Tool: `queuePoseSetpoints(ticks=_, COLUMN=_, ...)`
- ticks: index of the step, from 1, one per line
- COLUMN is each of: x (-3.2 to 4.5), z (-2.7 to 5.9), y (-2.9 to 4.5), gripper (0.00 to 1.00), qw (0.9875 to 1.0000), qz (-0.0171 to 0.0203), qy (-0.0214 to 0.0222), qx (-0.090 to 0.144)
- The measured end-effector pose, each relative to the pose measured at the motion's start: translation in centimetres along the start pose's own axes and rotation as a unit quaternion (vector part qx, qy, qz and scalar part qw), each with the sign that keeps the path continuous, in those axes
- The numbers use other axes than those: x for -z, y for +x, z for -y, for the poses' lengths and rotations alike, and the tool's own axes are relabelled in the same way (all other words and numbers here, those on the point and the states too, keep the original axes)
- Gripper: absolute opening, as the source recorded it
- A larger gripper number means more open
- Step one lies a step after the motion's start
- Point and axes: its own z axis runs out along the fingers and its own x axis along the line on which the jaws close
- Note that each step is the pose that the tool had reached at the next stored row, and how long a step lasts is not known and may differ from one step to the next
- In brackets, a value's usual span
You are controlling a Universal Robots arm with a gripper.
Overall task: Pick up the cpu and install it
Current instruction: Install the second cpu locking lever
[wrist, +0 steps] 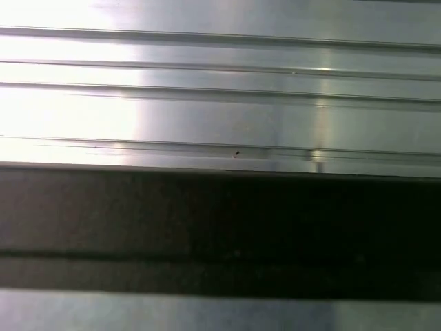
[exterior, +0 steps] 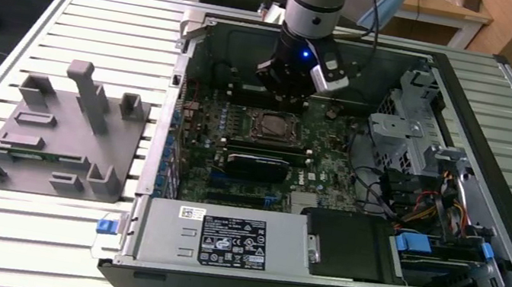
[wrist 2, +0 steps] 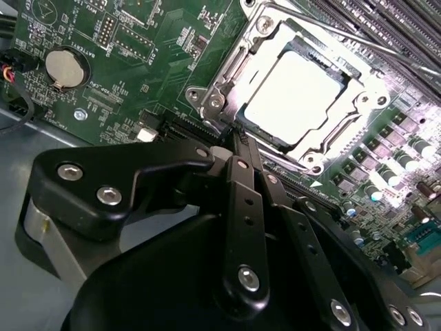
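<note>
cpu (wrist 2: 293, 96) is sitting in the socket (wrist 2: 358, 117), upper right of second wrist view | gripper (wrist 2: 238, 141) fingers are looking pressed together, empty | risk: probably bumping the unlatched frame

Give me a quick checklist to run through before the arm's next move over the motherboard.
1. cpu lies inside the socket frame: ok.
2. cpu seated flat: cannot tell.
3. Socket frame latched down: cannot tell.
4. gripper off the cpu: ok; in the second wrist view its tip is beside the frame's corner.
5. Cables at the exterior view's right apart from the arm: ok.
</note>
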Motion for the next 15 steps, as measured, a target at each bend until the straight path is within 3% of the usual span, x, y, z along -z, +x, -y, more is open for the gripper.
queuePoseSetpoints(ticks=15, x=0.01, z=0.85, y=0.0, gripper=0.11, qw=1.0, qz=0.0, qy=0.0, qx=0.0)
